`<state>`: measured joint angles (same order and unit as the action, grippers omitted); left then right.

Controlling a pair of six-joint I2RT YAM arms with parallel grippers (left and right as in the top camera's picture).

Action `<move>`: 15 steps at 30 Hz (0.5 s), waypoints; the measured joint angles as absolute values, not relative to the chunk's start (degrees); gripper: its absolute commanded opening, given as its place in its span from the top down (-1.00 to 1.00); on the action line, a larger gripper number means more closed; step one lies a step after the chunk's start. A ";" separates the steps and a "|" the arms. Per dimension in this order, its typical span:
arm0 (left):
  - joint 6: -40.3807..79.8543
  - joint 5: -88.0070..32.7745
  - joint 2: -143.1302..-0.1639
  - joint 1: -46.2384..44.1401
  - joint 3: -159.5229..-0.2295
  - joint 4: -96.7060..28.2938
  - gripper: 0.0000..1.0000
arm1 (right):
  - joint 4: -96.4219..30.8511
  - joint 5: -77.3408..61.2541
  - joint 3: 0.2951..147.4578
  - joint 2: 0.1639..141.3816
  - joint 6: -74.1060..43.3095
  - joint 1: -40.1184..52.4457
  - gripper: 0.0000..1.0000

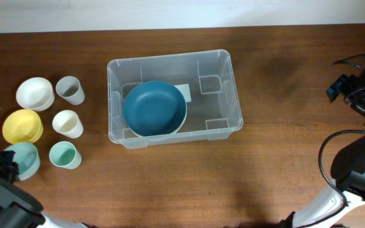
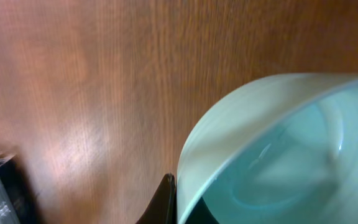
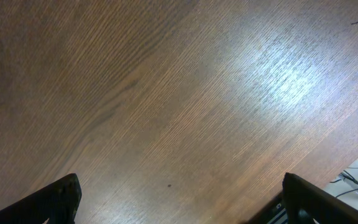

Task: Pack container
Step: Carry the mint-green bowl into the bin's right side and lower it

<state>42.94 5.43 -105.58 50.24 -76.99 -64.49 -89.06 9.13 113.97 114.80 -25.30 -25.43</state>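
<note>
At the desk's (image 1: 284,158) left end, on the robot's side, the left tool (image 1: 5,166) is pressed together on the rim of the teal bowl (image 1: 24,158). A mint cup (image 1: 64,154) and a yellow bowl (image 1: 23,125) stand just beside it, with a cream cup (image 1: 67,123), a white bowl (image 1: 35,93) and a grey cup (image 1: 70,90) crowded behind. The container (image 1: 215,101) sits mid-desk, well apart across open wood, with a blue bowl (image 1: 154,107) filling its left half. The right tool (image 3: 179,202) is spread wide over bare desk near the right edge.
</note>
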 measured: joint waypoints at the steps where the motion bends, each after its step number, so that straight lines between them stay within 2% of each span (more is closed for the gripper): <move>1: 42.94 5.41 -105.51 50.24 -78.67 -66.22 0.97 | -89.08 9.10 113.97 114.80 -25.32 -25.43 -0.98; 8: 42.87 4.84 -102.72 50.22 -98.10 -82.87 0.98 | -89.08 9.10 113.97 114.80 -25.34 -25.43 -0.98; 12: 40.80 -1.74 -97.32 49.12 -107.13 -83.77 0.98 | -89.08 9.10 113.97 114.80 -25.32 -25.43 -0.98; 15: 39.51 -9.89 -93.23 43.27 -109.62 -81.49 0.98 | -89.08 9.13 113.97 114.83 -25.32 -25.43 -0.98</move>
